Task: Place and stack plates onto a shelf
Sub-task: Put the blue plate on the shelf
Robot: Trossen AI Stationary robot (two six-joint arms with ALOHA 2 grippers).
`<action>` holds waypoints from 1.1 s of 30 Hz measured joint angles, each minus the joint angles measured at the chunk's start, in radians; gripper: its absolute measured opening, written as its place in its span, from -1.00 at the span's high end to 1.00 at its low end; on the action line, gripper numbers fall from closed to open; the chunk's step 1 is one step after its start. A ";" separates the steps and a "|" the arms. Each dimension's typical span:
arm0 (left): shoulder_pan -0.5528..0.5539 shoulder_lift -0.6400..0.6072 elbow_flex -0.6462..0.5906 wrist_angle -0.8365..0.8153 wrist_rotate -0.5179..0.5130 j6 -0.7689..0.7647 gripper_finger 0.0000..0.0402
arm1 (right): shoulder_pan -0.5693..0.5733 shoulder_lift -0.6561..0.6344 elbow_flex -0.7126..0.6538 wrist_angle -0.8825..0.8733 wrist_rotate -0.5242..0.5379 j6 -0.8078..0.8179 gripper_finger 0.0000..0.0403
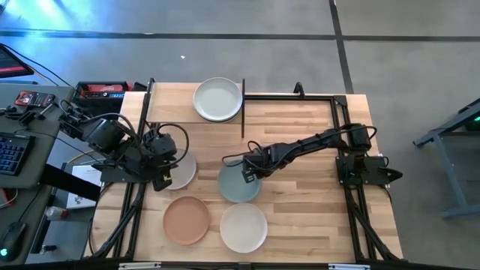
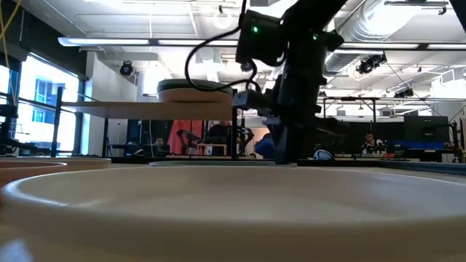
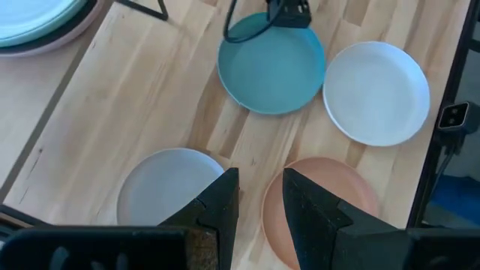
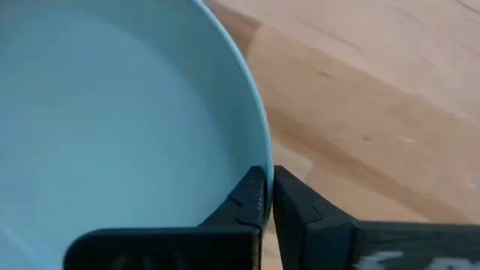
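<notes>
Cream round matte plate [image 2: 240, 207] fills the low view's foreground. Right pincer [image 4: 268, 196] is clenched on the pale blue-green plate's [image 1: 238, 184] rim, mid-counter [image 1: 300, 202]. Left pincer [image 3: 259, 206] hangs released over the grey plate [image 1: 182, 171]. The left wrist view shows several plates stacked on the light-wood shelf [image 1: 169, 105]; four remain, including the terracotta plate [image 1: 186, 220].

Light butcher-block wooden tabletop [image 1: 300, 135] with black metal frame [image 1: 289, 96]. Beside it: black keyboard [image 1: 10, 152], red-and-black box [image 1: 101, 91]. Grey concrete floor [image 1: 390, 52]. People seated in background [image 2: 371, 142].
</notes>
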 joint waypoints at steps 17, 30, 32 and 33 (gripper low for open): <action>0.148 0.000 0.000 -0.005 0.001 -0.072 0.54 | 0.015 0.000 0.317 -0.349 0.139 -0.090 1.00; 0.335 0.006 0.000 -0.004 0.005 -0.160 0.54 | 0.010 0.000 0.709 -0.585 0.238 -0.328 1.00; 0.363 0.014 0.001 -0.001 0.005 -0.176 0.54 | 0.004 0.000 0.769 -0.604 0.238 -0.377 1.00; 0.376 0.019 0.001 -0.001 0.005 -0.183 0.54 | 0.000 0.000 0.799 -0.620 0.239 -0.401 1.00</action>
